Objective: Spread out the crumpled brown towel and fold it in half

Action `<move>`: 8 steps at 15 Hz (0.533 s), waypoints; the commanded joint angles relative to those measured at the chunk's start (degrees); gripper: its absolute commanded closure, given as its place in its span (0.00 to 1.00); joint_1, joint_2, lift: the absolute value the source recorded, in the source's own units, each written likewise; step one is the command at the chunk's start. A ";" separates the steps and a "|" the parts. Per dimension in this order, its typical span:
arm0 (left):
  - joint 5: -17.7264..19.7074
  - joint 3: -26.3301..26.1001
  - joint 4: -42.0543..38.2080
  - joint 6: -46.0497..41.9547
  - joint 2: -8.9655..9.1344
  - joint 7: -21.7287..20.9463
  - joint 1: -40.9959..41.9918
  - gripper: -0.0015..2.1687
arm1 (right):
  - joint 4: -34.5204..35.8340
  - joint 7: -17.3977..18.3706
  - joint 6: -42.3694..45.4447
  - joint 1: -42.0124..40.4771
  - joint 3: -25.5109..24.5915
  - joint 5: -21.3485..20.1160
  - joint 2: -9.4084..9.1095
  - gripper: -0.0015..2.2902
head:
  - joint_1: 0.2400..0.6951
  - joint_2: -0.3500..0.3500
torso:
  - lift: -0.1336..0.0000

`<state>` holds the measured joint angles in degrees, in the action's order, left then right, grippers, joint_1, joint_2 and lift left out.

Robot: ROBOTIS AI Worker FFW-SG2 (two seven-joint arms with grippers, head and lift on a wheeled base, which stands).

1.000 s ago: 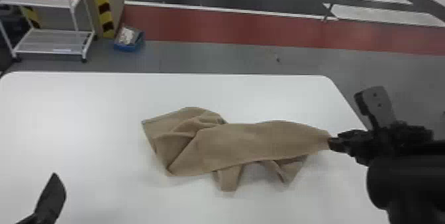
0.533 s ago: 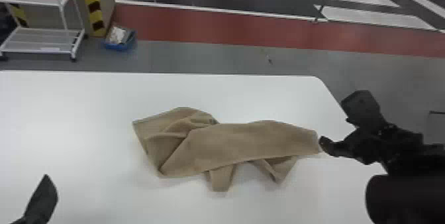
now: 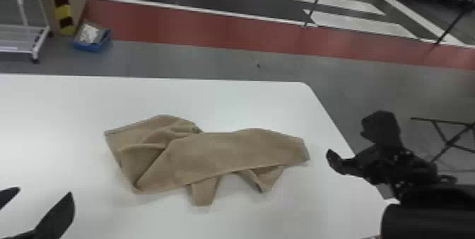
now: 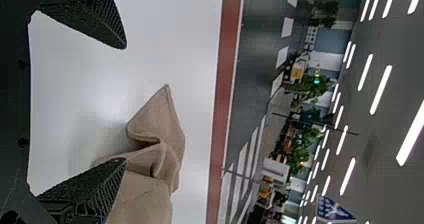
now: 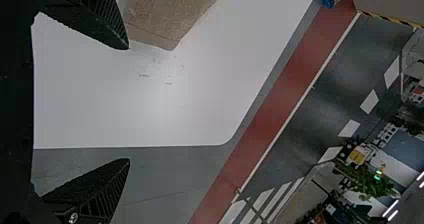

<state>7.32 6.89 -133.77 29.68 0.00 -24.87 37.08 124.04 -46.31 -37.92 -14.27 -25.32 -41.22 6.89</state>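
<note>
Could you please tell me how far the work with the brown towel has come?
The towel lies partly stretched on the table, its right part fairly smooth. Nothing is in hand: the left pincer and right pincer are open and empty. To do: spread the bunched left end, then fold it in half.

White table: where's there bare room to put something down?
The table looks bare between the towel and the far edge, and on the near side below the towel's middle. It's more crowded at the near left, where the left gripper hangs, and at the right edge, by the right gripper.
</note>
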 commanded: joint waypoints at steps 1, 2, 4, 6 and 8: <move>-4.24 -2.67 4.57 5.09 0.15 -0.36 -7.28 0.05 | -3.10 -0.01 0.87 0.56 1.68 -0.44 0.41 0.04 | 1.00 0.00 | 0.07; -4.24 -3.03 6.59 8.43 0.15 -0.71 -10.45 0.05 | -4.51 -0.01 0.87 1.79 3.08 -1.76 0.50 0.04 | 1.00 0.00 | 0.07; -4.77 -4.26 9.84 16.52 0.15 -1.50 -16.33 0.07 | -5.74 -0.01 0.70 3.02 5.37 -4.31 0.50 0.04 | 1.00 0.00 | 0.07; -5.82 -5.84 12.83 17.04 0.15 -0.71 -19.41 0.07 | -5.74 -0.01 0.52 3.10 5.81 -5.27 0.50 0.04 | 1.00 0.00 | 0.07; -6.09 -6.63 16.61 17.04 0.15 0.61 -23.19 0.07 | -6.00 -0.01 0.34 2.93 6.16 -6.59 0.50 0.04 | 1.00 0.00 | 0.07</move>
<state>1.47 0.81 -119.85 46.63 0.00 -24.59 16.61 118.26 -46.32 -37.39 -11.21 -19.46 -46.90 7.38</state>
